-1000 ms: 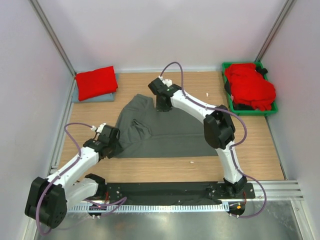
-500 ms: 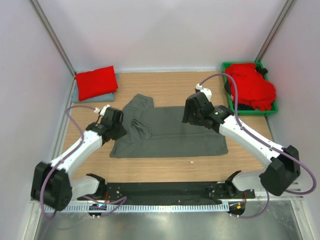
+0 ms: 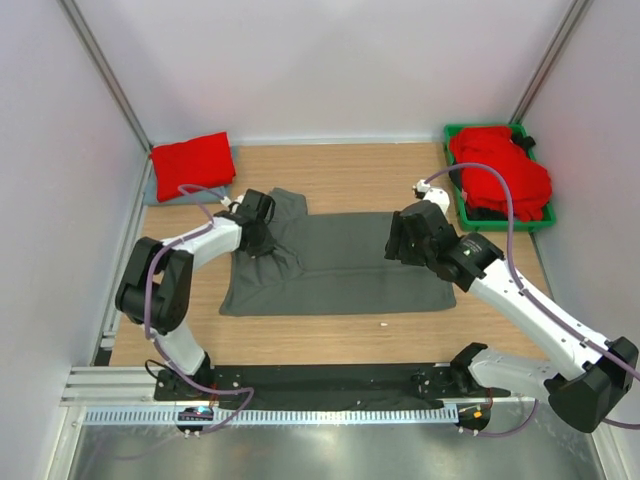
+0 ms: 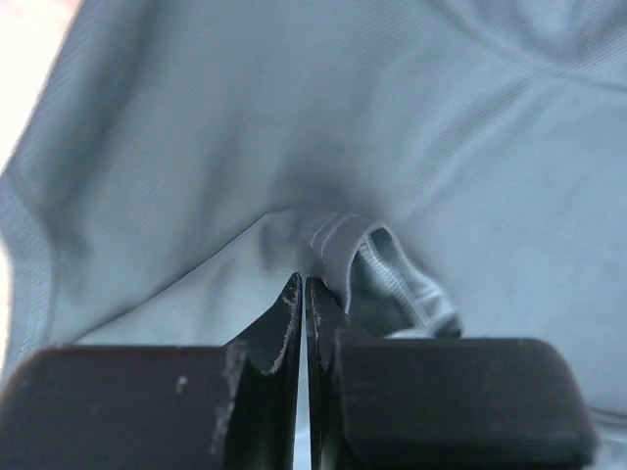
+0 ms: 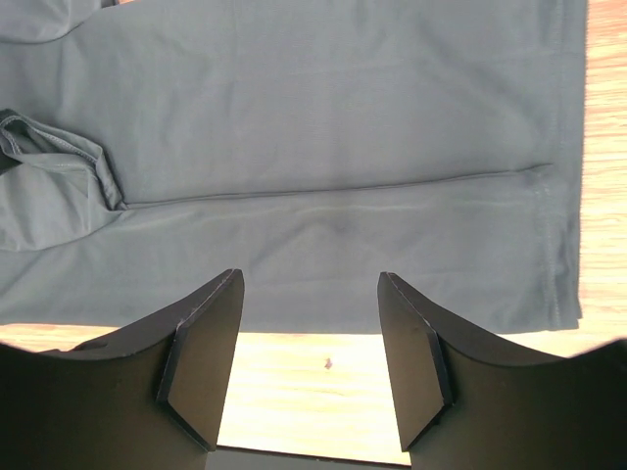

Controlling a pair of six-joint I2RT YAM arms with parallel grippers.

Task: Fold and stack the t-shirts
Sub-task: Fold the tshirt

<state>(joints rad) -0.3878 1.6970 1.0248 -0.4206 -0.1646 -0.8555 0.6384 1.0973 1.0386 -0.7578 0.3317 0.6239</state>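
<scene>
A dark charcoal t-shirt (image 3: 340,262) lies folded into a wide strip mid-table, one sleeve (image 3: 288,205) sticking out at the back left. My left gripper (image 3: 262,226) sits on its left part, jaws shut, with puckered grey cloth (image 4: 338,245) pinched at the fingertips (image 4: 302,286). To the right, my right gripper (image 3: 405,236) hovers open over the shirt; in its wrist view the shirt (image 5: 323,127) fills the top and bare wood shows between the fingers (image 5: 309,294). A folded red t-shirt (image 3: 193,165) rests on a pale blue-grey one (image 3: 168,194) at the back left.
A green bin (image 3: 500,222) at the back right holds a heap of red t-shirts (image 3: 500,170). Frame posts and white walls close in the table (image 3: 330,335) on three sides. A small white speck (image 3: 381,323) lies in front of the shirt.
The right gripper let go of the shirt's back part, opened, rose and moved rightward; the shirt now lies as a strip. The left gripper moved from the near-left corner back to the sleeve area and shut.
</scene>
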